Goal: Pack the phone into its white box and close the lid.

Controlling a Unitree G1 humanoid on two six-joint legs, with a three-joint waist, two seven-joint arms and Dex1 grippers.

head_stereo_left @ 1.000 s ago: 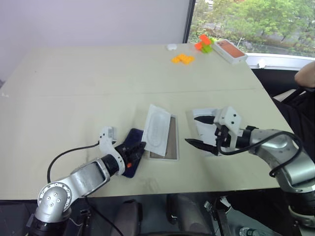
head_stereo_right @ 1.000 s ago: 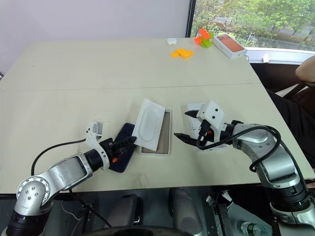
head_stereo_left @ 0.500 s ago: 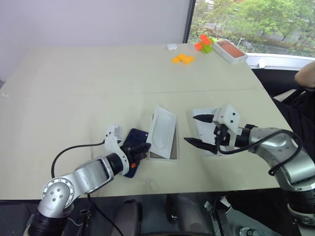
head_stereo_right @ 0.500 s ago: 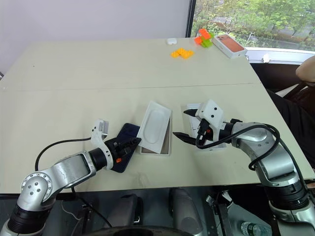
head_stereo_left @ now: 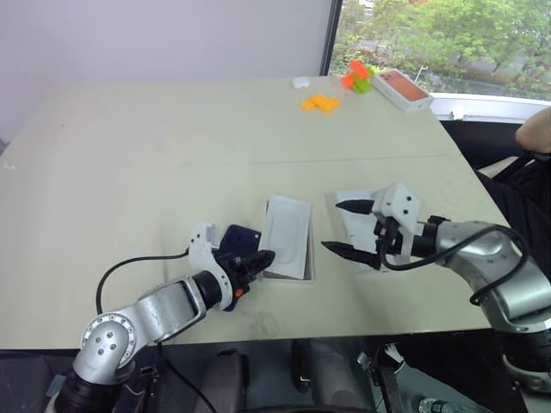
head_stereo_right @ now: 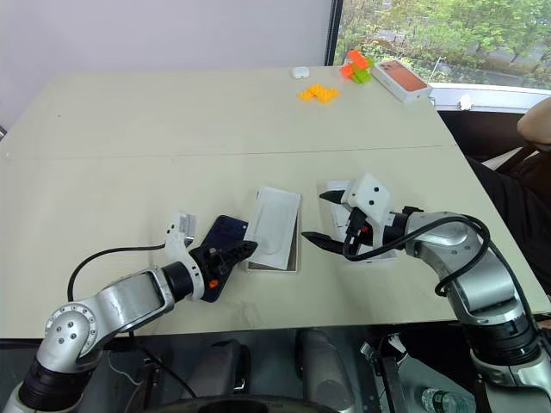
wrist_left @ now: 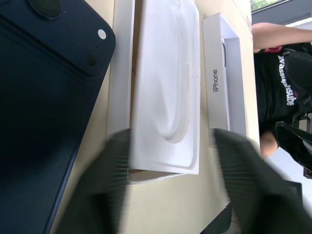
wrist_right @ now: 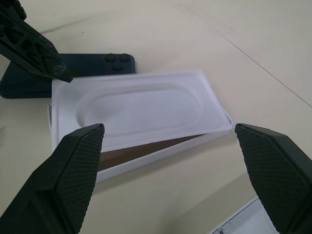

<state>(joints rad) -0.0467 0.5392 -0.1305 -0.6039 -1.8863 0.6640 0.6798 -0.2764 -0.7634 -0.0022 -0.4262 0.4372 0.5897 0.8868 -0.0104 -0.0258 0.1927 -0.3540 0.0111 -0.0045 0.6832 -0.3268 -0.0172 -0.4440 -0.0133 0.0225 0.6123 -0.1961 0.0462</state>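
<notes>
The dark navy phone (head_stereo_left: pixel 234 243) lies flat on the table, just left of the white box (wrist_left: pixel 122 73). A flat white insert (head_stereo_left: pixel 287 234) with an oval recess lies on top of the box, slightly askew, and covers its opening. My left gripper (head_stereo_left: pixel 258 261) hovers open at the near ends of the phone and the box, holding nothing. Right of the box rests the lid (wrist_left: pixel 222 78), with "iPhone" printed on its side. My right gripper (head_stereo_left: pixel 332 225) stands wide open over the lid's left edge, its fingers pointing toward the box, empty.
At the far right corner sit a box with an orange-red top (head_stereo_left: pixel 403 89), orange blocks (head_stereo_left: pixel 320 103), orange and green pieces (head_stereo_left: pixel 356 76) and a small white object (head_stereo_left: pixel 300 82). A person's arm (head_stereo_left: pixel 534 129) shows at the right edge. The table's front edge runs just below both grippers.
The white insert, propped up on edge by the shut left gripper before, has dropped flat onto the box. The left gripper has opened and let go.
</notes>
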